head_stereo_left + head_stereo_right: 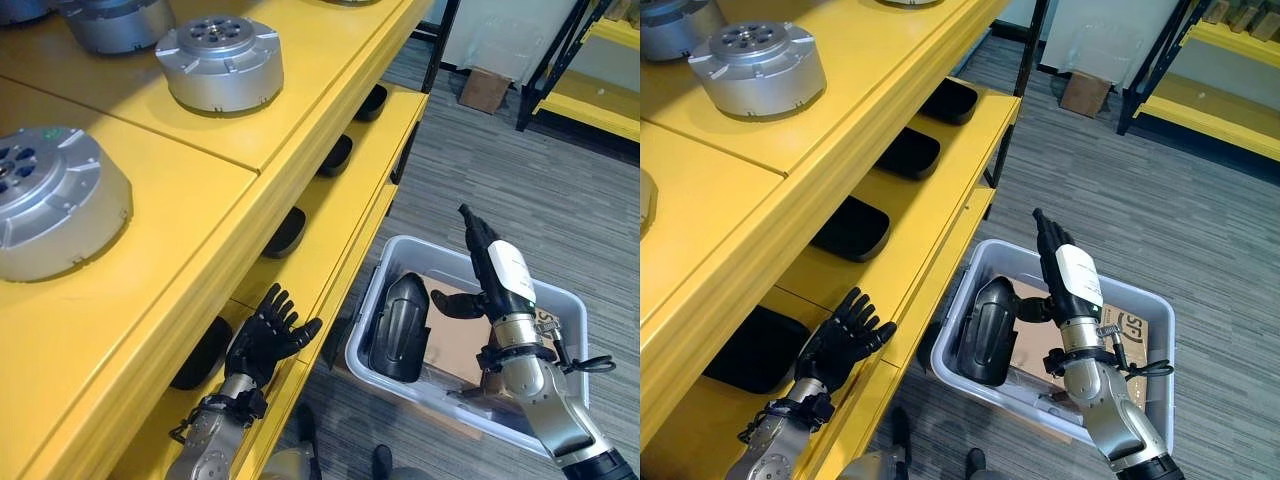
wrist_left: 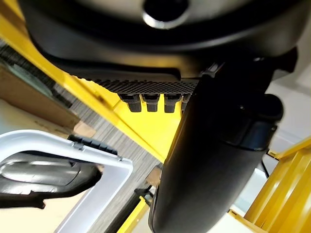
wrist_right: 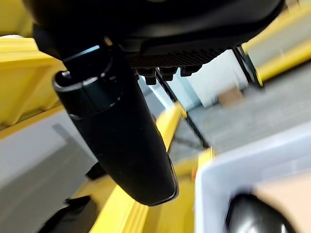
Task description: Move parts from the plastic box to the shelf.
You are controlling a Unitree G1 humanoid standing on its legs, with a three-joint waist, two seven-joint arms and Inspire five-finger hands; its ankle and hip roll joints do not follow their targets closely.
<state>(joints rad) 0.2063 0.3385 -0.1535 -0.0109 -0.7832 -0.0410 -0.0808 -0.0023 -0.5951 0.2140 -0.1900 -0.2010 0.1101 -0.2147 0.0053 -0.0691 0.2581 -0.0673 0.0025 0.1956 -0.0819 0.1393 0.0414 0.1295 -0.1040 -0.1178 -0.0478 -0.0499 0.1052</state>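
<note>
**Left eye view: 1 black part in box, both hands empty**

Left eye view shows the grey plastic box [image 1: 560,300] on the floor beside the yellow shelf [image 1: 300,130]. 1 black part [image 1: 400,325] stands on edge inside it, leaning against the wall nearest the shelf, next to a sheet of brown cardboard [image 1: 455,345] on the box bottom.

Hands: the right hand [image 1: 495,265] is raised above the box with fingers straight and thumb out, holding nothing and apart from the part. The left hand [image 1: 840,345] is spread at the front edge of the lower shelf level, fingers splayed, also empty.

Handling judgement: the part looks like a rigid moulded shell, smooth and slightly glossy, probably light and somewhat slippery. A hold across its narrow upper edge, thumb on 1 face and fingers on the other, seems the safest. It does not appear fragile.

Surface and room: the lower shelf levels already carry several similar black parts [image 1: 850,228] in a row, with open room near the left hand. The top level carries round silver metal discs [image 1: 220,62]. The floor is grey striped carpet [image 1: 520,190]. Another yellow rack [image 1: 590,100] and a small cardboard box [image 1: 485,90] stand farther back.
</note>
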